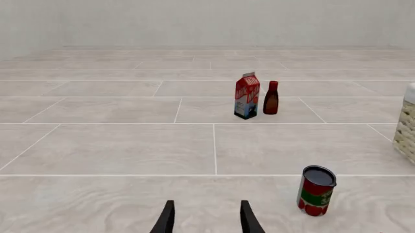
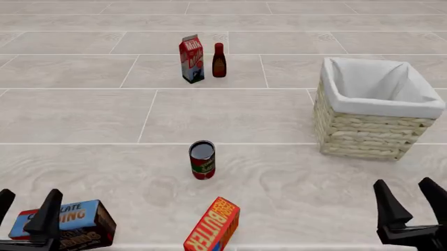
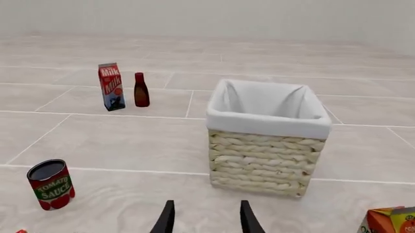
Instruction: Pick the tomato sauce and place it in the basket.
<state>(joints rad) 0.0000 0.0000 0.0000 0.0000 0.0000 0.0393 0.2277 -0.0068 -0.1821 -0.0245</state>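
Note:
The tomato sauce can (image 2: 202,160), red label with a green band and dark top, stands upright in the middle of the surface. It also shows in the left wrist view (image 1: 316,190) and the right wrist view (image 3: 50,184). The wicker basket (image 2: 363,130) with a white cloth lining stands at the right; it shows in the right wrist view (image 3: 263,162) and at the edge of the left wrist view (image 1: 406,128). My left gripper (image 2: 24,209) is open and empty at the near left. My right gripper (image 2: 412,201) is open and empty at the near right, in front of the basket.
A milk carton (image 2: 191,58) and a dark red bottle (image 2: 219,60) stand side by side at the back. A chocolate box (image 2: 66,225) lies by my left gripper. A butter box (image 2: 213,226) lies near the front middle. An orange carton corner (image 3: 392,221) shows in the right wrist view.

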